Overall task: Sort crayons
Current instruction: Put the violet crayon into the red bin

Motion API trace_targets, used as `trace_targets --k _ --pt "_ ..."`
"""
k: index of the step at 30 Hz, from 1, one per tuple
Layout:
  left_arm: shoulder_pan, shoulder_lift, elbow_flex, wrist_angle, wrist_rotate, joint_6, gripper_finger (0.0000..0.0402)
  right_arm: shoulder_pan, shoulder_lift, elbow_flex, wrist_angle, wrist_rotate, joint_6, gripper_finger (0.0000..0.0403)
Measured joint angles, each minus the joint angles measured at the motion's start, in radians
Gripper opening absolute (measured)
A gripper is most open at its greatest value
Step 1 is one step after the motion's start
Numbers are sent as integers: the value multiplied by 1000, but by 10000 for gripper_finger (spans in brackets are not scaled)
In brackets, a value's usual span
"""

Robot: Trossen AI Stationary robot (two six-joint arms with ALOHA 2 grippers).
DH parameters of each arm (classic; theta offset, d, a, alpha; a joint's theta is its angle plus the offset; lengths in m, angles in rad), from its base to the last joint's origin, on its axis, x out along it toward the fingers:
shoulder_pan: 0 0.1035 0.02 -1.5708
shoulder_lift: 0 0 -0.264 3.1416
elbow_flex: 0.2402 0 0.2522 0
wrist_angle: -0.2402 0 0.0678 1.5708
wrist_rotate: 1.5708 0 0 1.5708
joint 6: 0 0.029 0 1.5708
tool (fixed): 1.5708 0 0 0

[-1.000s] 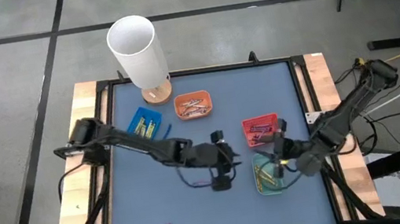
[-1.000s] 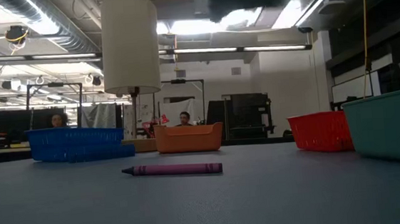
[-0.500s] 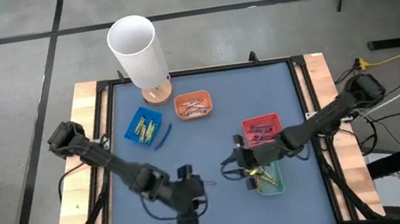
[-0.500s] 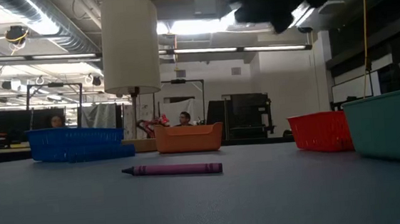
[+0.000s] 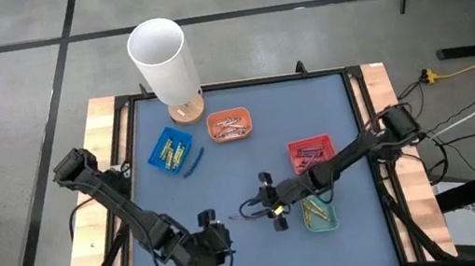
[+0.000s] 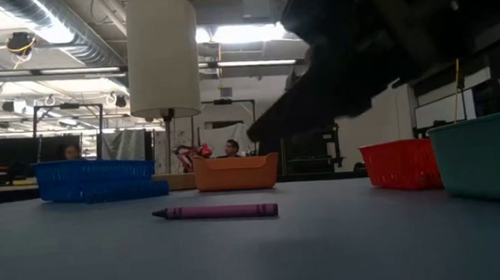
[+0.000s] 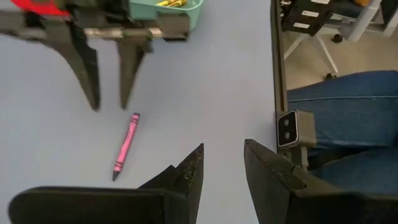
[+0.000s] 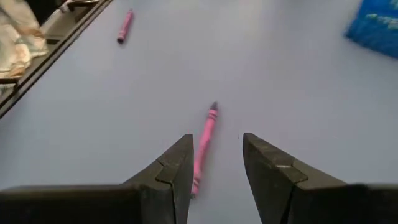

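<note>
A magenta crayon (image 8: 204, 144) lies flat on the blue mat, also seen in the high view (image 5: 234, 219) and the left wrist view (image 7: 124, 147). My right gripper (image 8: 216, 137) is open just above it, one finger on each side of its near end, touching nothing; it shows near the mat's middle in the high view (image 5: 270, 208). A second magenta crayon (image 8: 124, 26) lies near the near edge and shows in the right wrist view (image 6: 215, 212). My left gripper (image 7: 224, 144) is open and empty, well above the near part of the mat (image 5: 208, 227).
A blue tray (image 5: 170, 150), an orange tray (image 5: 230, 125), a red tray (image 5: 310, 152) and a green tray (image 5: 318, 215) hold crayons. A white cylinder (image 5: 160, 55) on a wooden base stands at the far left. A person's legs (image 7: 348, 118) show beyond the near edge.
My right gripper has gone from over the green tray toward the table's left, down to the magenta crayon in the middle. My left gripper has gone from the mat's middle toward the near edge and left. The crayons have stayed where they were.
</note>
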Motion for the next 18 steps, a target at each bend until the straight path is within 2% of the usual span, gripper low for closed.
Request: trace_targets --k 10,18 --pt "0 0 0 -16 -9 -44 99 1 140 124 11 -49 0 138" --pt "0 0 0 -15 -14 -46 99 1 180 158 -14 -26 5 138"
